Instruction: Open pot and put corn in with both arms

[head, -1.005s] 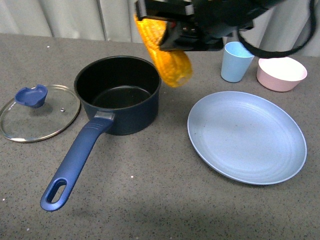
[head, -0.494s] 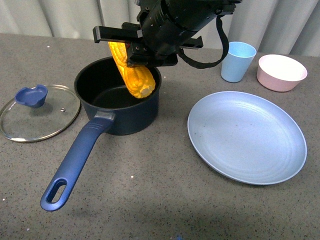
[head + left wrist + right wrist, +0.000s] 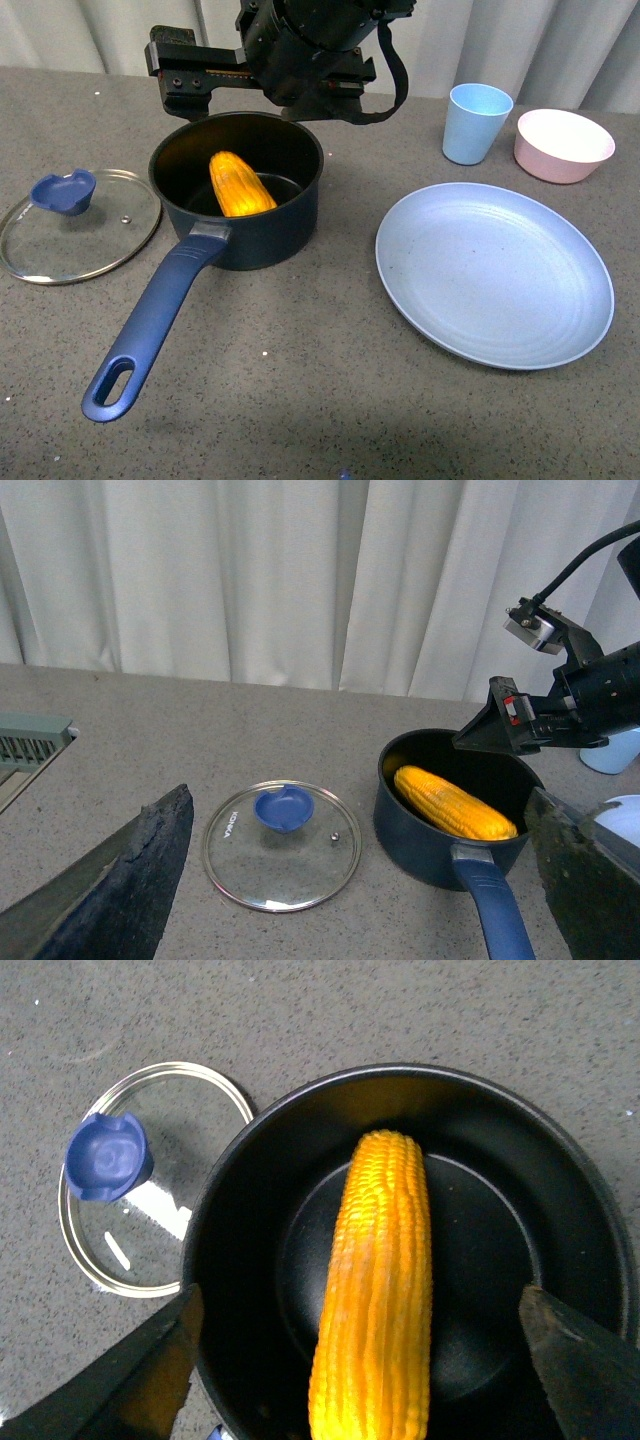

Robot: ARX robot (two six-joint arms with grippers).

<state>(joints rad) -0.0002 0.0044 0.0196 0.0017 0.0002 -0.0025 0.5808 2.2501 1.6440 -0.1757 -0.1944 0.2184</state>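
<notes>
Right gripper (image 3: 255, 75): jaws spread, empty, directly above the pot (image 3: 237, 190). Left gripper (image 3: 350, 900): jaws wide apart, empty, well away from pot. Glass lid (image 3: 78, 224), blue knob, flat just beside pot; plate (image 3: 494, 273), cup (image 3: 474, 123), pink bowl (image 3: 563, 145) on pot's opposite side. Corn (image 3: 240, 185): yellow-orange cob inside pot, tapered, leaning against wall.

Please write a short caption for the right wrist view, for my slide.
Open right hand above the corn lying in the pot, glass lid beside.
</notes>
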